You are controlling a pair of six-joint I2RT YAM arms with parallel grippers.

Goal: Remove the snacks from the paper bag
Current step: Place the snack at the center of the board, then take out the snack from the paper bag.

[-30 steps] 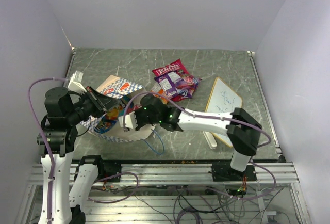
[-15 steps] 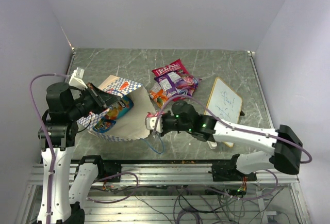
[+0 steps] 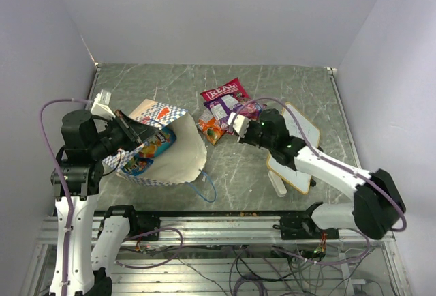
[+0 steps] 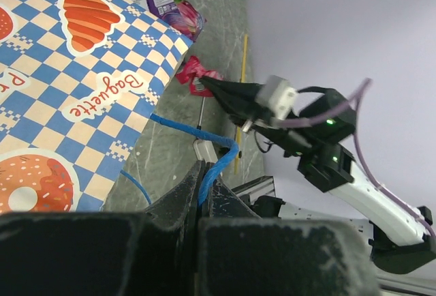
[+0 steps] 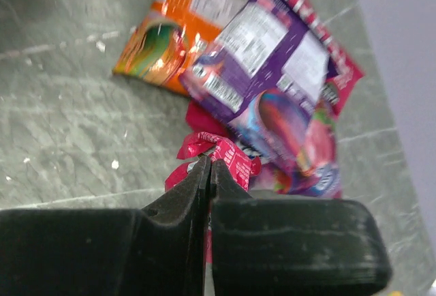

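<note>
Beside the purple packet [image 5: 272, 84] and orange packet [image 5: 163, 43] at the far middle of the table [image 3: 286, 84], a small red packet [image 5: 225, 156] is being pinched by the right gripper [image 5: 208, 166], jaws pressed together. At the left, the blue handle [image 4: 197, 132] of the paper bag [image 4: 75, 91] is being clamped by the left gripper [image 4: 202, 173].

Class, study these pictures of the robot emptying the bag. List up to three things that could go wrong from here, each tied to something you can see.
1. The right hand pinches the small red packet only by its crinkled end; it might slip out early.
2. The left hand holds the paper bag by its thin blue string handle; the string could slip or tear, dropping the bag shut over the packets inside.
</note>
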